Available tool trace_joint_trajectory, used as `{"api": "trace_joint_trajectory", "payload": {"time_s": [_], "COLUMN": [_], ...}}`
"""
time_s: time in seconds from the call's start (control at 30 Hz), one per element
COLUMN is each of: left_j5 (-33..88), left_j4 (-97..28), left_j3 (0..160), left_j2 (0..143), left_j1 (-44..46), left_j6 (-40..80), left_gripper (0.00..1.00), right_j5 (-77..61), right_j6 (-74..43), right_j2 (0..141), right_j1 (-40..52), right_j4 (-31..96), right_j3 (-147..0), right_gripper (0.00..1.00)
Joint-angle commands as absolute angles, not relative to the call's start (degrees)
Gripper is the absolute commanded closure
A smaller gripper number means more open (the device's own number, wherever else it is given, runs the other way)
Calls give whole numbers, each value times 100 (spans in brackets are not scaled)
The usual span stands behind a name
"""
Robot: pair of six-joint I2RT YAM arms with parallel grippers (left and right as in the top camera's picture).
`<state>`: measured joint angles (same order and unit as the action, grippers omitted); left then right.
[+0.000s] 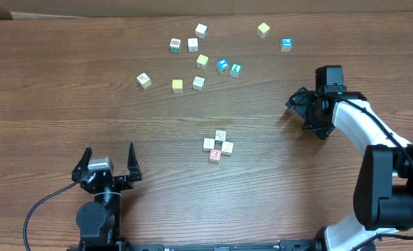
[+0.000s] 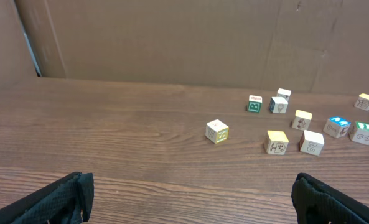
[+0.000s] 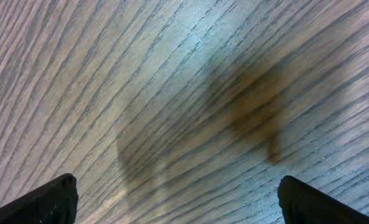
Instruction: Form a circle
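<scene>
Circle (image 1: 218, 145) at centre; left gripper (image 1: 109, 150), right gripper (image 1: 300, 113) released, empty.
Risk: clumsy sideways approach knocking it apart.

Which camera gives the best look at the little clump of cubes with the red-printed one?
The overhead view: the clump shows whole, about four cubes huddled together, nothing covering it. The left wrist view shows only the other scattered cubes; the right wrist view shows only wood-grain tabletop.
</scene>
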<state>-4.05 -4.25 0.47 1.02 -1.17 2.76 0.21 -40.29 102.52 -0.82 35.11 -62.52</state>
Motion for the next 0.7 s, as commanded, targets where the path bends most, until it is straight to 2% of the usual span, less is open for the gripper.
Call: {"api": "trace_joint_trajectory", "payload": {"time_s": [0.0,0.67], "left_j5": [-338,-338], "left_j4": [-416,-416], "left_j3": [27,30], "left_j2": [25,25], "left_j1": [-148,-148], "left_j6": [167,167], "left_gripper": [1,0], "right_j5": [32,32], "right_j6": [-4045,-4045], "right_j2": [10267,10252], "right_j1": [-163,-336], "right_j4": [3476,3262], "right_j3": [-6219,-5931], "right_gripper": [0,0]}}
